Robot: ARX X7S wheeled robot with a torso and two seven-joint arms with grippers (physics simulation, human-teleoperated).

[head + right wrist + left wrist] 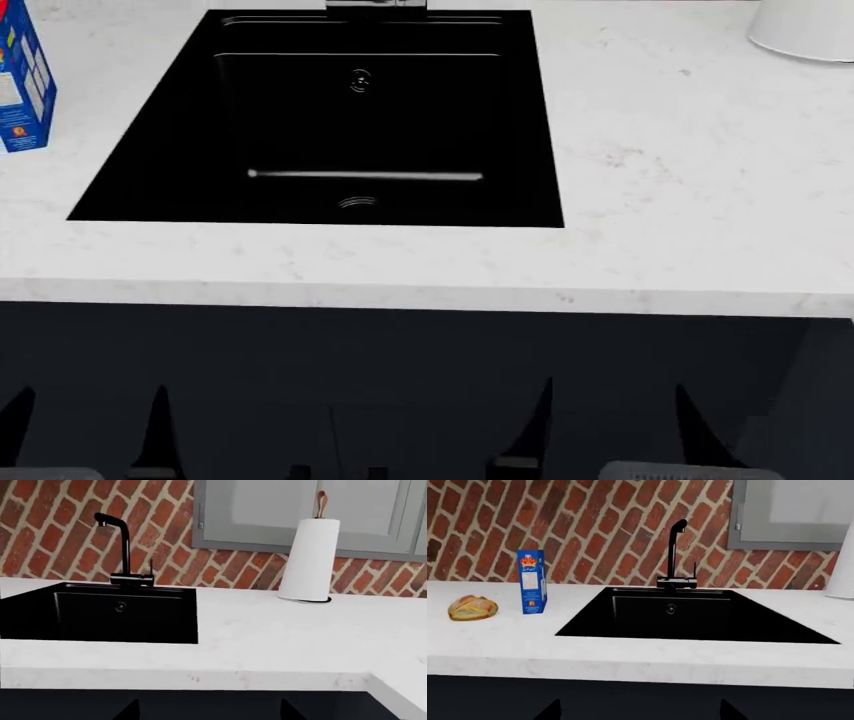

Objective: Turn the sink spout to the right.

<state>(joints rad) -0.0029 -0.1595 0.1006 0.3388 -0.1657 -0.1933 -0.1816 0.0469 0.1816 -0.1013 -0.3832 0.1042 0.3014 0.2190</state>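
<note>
The sink spout (671, 550) is a slim black tube that rises from a black base at the back rim of the sink (647, 612). Its bent arm reaches forward over the basin. The spout also shows in the right wrist view (124, 545); the head view shows only its base (376, 5). The sink (174, 150) is a wide black basin with a small drain strainer (356, 203). My left gripper (639, 712) and my right gripper (208, 711) are open and empty. Both are low in front of the counter, far from the spout.
A thin black lever rod (694, 570) stands beside the spout. A blue box (532, 581) and a bread loaf (472, 607) sit on the white counter left of the sink. A paper towel roll (308, 562) stands to the right. Brick wall behind, dark cabinet fronts below.
</note>
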